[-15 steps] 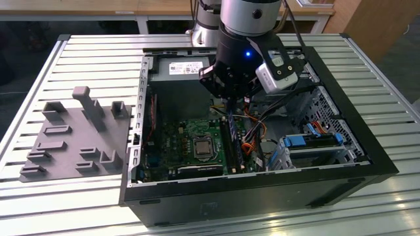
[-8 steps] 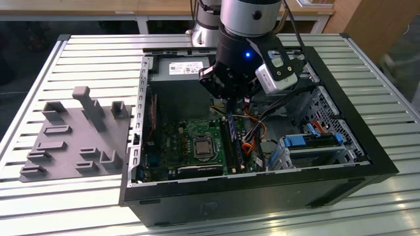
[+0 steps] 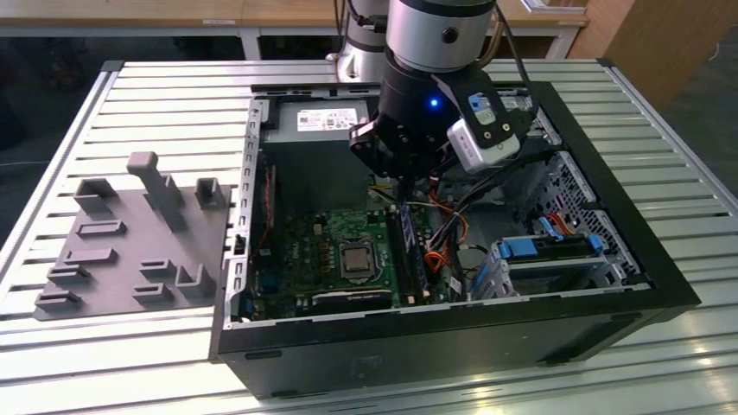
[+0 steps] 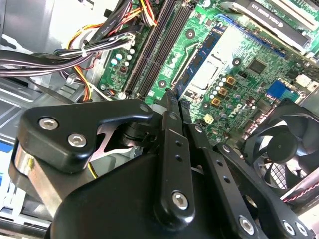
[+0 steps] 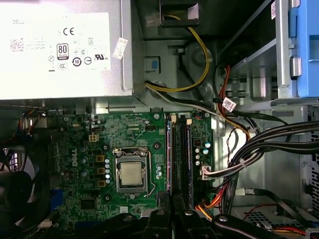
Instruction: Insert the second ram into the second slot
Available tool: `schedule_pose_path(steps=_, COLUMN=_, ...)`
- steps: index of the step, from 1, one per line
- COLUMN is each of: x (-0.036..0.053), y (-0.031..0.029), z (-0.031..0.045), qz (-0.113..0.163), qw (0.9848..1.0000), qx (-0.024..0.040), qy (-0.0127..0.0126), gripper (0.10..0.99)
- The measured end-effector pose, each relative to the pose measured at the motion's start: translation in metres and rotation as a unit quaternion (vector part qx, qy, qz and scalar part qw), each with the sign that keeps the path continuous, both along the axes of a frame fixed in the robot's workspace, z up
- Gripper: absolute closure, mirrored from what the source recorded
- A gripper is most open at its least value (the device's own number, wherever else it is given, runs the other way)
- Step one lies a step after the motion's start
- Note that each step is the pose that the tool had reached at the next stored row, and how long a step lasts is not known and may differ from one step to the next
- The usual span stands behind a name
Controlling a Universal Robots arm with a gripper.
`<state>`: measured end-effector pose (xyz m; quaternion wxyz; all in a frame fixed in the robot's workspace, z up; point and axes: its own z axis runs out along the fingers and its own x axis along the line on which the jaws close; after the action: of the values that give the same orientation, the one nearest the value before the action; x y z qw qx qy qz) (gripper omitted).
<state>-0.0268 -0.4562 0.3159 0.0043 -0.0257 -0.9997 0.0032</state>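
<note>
In the exterior view, the claw [image 3: 403, 192] is seen inside the open computer case [image 3: 645, 285] on the counter [image 3: 150, 95], over the far end of the second ram [image 3: 405, 255]. In the second wrist view, the second ram [image 4: 199, 59] is shown held on edge above the board, one end at the claw [image 4: 177, 99]. In the first wrist view, whether the claw [image 5: 174, 206] is apart, together or clamped cannot be told.

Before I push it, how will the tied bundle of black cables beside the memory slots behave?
The tied bundle of black cables probably bends easily: it already curves. The white tie likely keeps it together. One end seems plugged into the green circuit board, so it may spring back.
</note>
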Motion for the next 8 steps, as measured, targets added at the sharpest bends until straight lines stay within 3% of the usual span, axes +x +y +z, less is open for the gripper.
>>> schedule_pose_path(steps=8, x=0.0, y=-0.0008, z=-0.0045, qz=0.0, qw=1.0, qx=0.0, qy=0.0, gripper=0.953)
